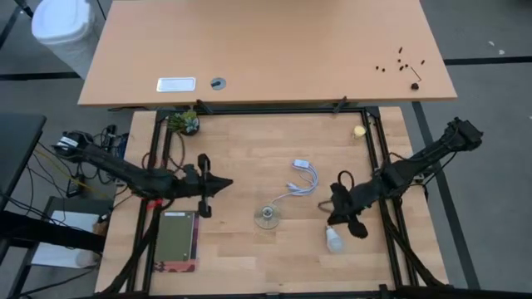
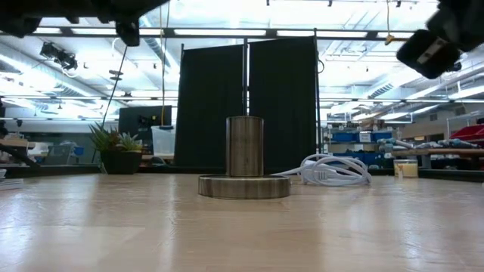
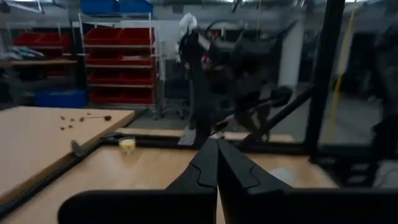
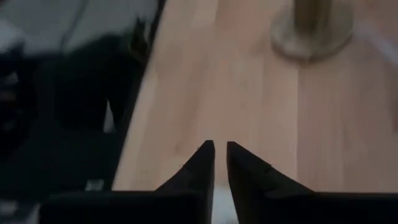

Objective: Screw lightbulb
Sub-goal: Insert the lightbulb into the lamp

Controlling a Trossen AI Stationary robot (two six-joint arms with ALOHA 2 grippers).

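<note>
High view, starting at the lower edge of the frame: one lightbulb [image 1: 334,240] lies on its side on the wooden table [image 1: 249,270], lower right of centre, white and alone. One flat greenish pad [image 1: 175,241] sits at lower left; any print along its lower strip is too small to read.

Two dark arms reach in. The right gripper [image 1: 342,218] hangs just above the bulb in the frame, close beside it; in its wrist view the fingertips [image 4: 205,149] stand parted by a narrow slit with nothing seen clamped between them. The left gripper [image 1: 226,184] hovers left of centre, well apart from the bulb, its fingers pressed together on nothing.

One round metal socket [image 1: 267,218] stands upright at mid-frame, between the two grippers. One coiled white cord [image 1: 301,178] lies just beyond it, upper right of the socket.

Farther up: one small potted plant [image 1: 186,122] at upper left and one small yellowish jar [image 1: 359,130] at upper right. On the tan desk [image 1: 266,41] beyond, one white plate [image 1: 176,84] shows no legible writing
</note>
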